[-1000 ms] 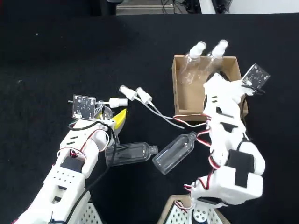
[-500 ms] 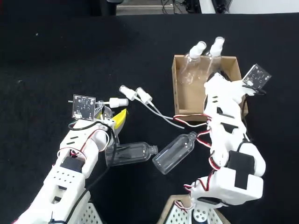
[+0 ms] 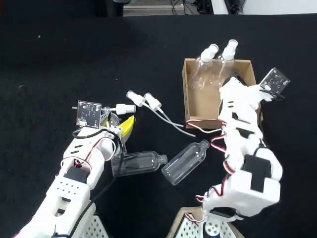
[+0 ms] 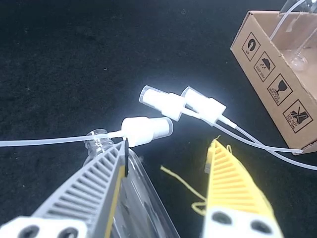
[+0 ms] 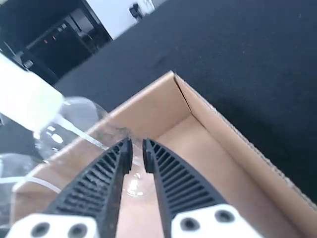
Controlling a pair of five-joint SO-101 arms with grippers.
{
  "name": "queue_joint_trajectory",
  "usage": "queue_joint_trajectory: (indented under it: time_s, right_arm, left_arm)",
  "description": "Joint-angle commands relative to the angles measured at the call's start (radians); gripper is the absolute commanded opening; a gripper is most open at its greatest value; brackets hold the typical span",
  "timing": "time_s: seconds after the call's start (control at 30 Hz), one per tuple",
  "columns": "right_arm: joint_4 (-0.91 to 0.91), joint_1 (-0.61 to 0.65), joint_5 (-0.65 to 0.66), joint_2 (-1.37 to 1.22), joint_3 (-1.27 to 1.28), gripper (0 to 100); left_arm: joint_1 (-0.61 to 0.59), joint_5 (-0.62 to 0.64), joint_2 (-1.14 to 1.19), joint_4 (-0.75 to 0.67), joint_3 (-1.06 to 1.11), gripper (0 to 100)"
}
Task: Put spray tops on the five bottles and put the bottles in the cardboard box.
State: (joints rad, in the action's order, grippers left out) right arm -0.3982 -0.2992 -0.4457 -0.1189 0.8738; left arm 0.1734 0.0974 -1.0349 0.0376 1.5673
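- Overall, the black table point(image 3: 59, 59) carries everything, and both arms come in from its near edge.
- The right arm point(image 3: 242, 148) stretches over the near side of the cardboard box point(image 3: 186, 94). The right gripper point(image 5: 136, 148) points down into the box, its two black fingers drawn almost together with nothing between them.
- The left arm point(image 3: 79, 168) lies well apart from the box. The left gripper point(image 4: 169, 148) is spread wide and clamps nothing, its grey finger and yellow finger held apart above the table.
- The box sits open-topped on the table.
- A capped bottle point(image 3: 198, 79) and a second capped bottle point(image 3: 221, 68) lean side by side at the box's far end, their white tops poking past the far wall.
- Two bare bottles lie on their sides on the table between the arms: one point(image 3: 141, 162) just beside the left arm, the other point(image 3: 185, 161) angled with its neck toward the box.
- Another bare bottle's open neck point(image 4: 96, 138) shows just beside the grey finger.
- Three loose spray tops lie between the left gripper and the box. One point(image 4: 147, 130) lies at the grey fingertip, and the other two point(image 4: 161, 102) point(image 4: 204, 105) lie side by side, their thin tubes trailing toward the box.
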Motion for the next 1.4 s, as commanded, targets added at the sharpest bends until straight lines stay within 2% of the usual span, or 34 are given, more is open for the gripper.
queue_joint_trajectory:
  time_s: [0.0,0.3,1.37]
  right_arm:
    - [-0.025,-0.020,0.011,0.004,-0.068,1.1]
    - [-0.017,0.028,0.018,-0.005,-0.059,1.1]
    - [-0.018,0.060,0.020,0.004,-0.030,1.1]
  left_arm:
    - [0.002,0.006,-0.020,-0.025,-0.015,25]
    - [0.002,0.006,-0.020,-0.025,-0.013,25]
    - [0.002,0.006,-0.020,-0.025,-0.013,26]
